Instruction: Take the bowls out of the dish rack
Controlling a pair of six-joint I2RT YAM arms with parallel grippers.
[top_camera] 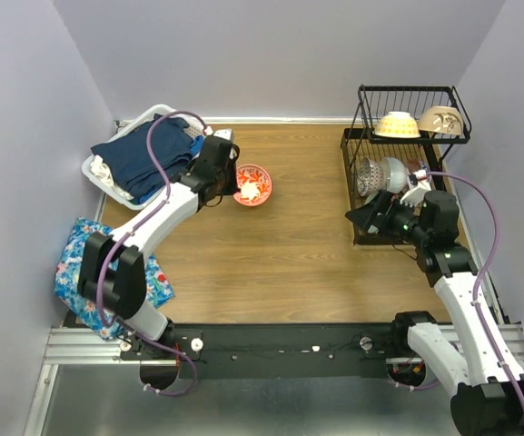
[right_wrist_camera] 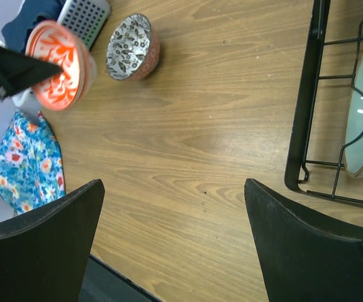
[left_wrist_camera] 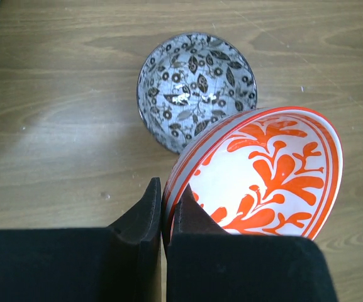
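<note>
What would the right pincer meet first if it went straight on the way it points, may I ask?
Most likely the bare table: the open right pincer aims at wood beside the rack, with nothing between, though depth is unclear.

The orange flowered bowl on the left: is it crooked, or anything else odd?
Yes. The orange bowl is tilted, pinched by its rim in the left claw, beside the upright dark patterned bowl. Nothing looks spilled or broken.
</note>
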